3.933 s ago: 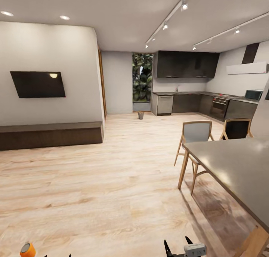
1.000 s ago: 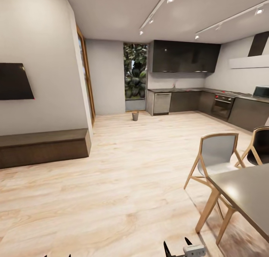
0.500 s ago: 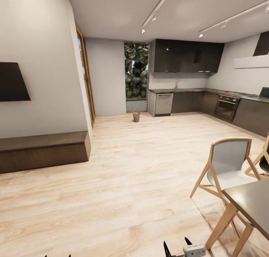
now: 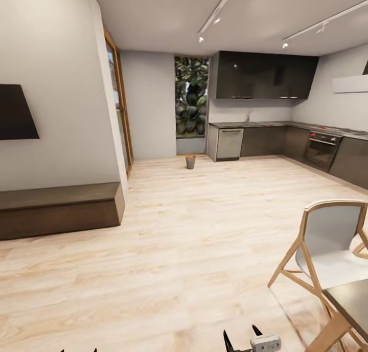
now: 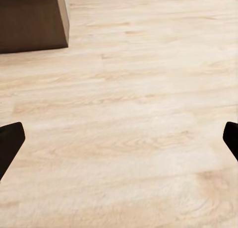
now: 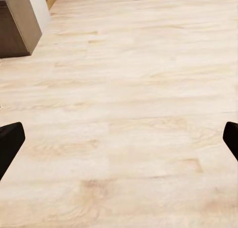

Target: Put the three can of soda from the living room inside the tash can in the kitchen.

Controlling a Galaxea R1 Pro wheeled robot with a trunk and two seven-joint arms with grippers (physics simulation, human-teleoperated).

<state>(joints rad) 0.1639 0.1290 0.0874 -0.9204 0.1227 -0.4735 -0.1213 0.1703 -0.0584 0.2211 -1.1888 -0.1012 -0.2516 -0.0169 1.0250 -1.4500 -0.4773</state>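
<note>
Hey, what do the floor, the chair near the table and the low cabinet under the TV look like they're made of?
Floor: pale wood planks, going by grain and board seams, with a soft sheen.
Chair: light wood frame with a smooth grey shell seat, possibly plastic or moulded ply.
Low cabinet: dark brown wood or veneer, matte, faint grain; hard to tell which.

Head cam sits high and looks forward across the wood floor (image 4: 194, 229), with the tash can (image 4: 190, 161) far off, straight ahead by the kitchen (image 4: 266, 137) cabinets. The low dark cabinet (image 4: 56, 209) is nearer, left of that line. The 2 wrist cams point down at the same floor from close range. The left wrist view catches a corner of the dark cabinet (image 5: 32, 19); the right wrist view shows what's probably that cabinet's end (image 6: 20, 27), hard to be sure.
</note>
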